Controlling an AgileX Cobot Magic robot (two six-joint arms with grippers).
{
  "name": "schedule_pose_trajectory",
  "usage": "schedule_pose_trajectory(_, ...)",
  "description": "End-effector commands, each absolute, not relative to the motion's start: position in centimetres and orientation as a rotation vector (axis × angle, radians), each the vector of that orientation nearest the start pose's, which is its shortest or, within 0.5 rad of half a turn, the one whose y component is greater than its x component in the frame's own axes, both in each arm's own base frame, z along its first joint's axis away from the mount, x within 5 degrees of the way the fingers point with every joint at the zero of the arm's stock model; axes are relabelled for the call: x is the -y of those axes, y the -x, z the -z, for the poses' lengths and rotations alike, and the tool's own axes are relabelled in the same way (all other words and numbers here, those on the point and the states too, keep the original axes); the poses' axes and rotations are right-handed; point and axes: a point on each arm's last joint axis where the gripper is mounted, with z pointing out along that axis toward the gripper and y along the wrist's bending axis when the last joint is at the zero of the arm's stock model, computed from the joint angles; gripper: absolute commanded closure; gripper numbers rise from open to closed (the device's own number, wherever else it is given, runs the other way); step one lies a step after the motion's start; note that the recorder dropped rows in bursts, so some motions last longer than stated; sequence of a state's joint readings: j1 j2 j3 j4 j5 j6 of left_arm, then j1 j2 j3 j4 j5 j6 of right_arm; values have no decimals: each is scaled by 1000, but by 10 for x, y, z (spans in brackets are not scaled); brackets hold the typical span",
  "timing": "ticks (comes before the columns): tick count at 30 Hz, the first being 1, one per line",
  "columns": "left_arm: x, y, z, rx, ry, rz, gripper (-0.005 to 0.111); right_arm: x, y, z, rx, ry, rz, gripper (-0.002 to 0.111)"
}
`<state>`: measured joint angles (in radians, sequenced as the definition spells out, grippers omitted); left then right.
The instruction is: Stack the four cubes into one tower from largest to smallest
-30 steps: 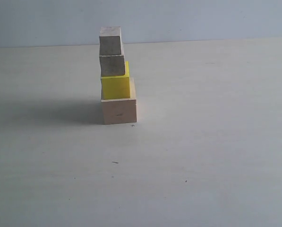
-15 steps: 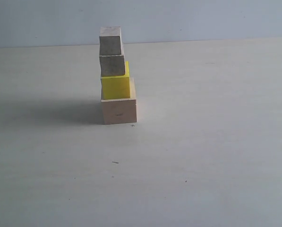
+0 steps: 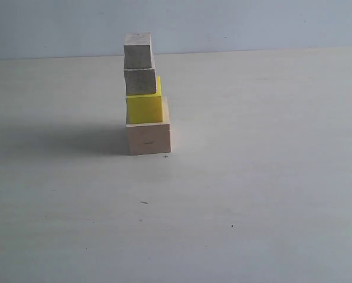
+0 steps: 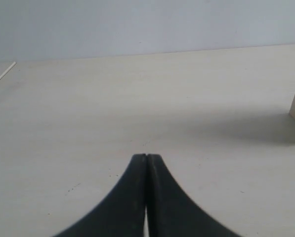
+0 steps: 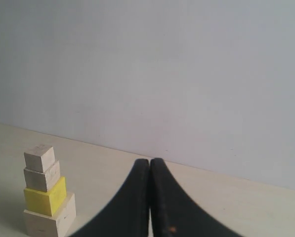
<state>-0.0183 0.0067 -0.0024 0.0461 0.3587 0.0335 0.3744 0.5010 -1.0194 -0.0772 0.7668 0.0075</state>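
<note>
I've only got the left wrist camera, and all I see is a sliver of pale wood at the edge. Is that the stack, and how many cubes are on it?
Observer: Yes. That's the large pale wood cube, the base of a four-cube tower.
Operator: What sits on it?
Observer: The yellow cube, then the lower small pale wood cube, then the top small pale wood cube.
Operator: Is the right gripper touching it?
Observer: No. The right gripper is shut, empty and apart from the tower.
</note>
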Motion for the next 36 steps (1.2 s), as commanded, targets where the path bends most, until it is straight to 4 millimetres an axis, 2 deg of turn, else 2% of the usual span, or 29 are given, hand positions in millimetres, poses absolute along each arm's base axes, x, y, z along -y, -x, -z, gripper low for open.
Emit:
schedule_pose_trajectory(1, -1, -53, -181, -1839, -70, -50, 107, -15, -51, -438, -1703, 322, -190, 108)
schedule_pose_trajectory(25, -1, -53, -181, -1840, -70, -50, 107, -11, -49, -437, -1703, 288, -159, 108)
schedule_pose_trajectory(30, -1, -53, -181, -1842, -70, -50, 107, -2, -56, -409, -1727, 46, -64, 108)
schedule_pose_trajectory(33, -1, -53, -181, -1842, -70, -50, 107, 1, -62, -385, -1705, -24, -18, 108)
schedule_pose_trajectory(36, -1, -53, -181, -1842, -70, -50, 107, 3, -69, -351, -1693, -57, -1, 108)
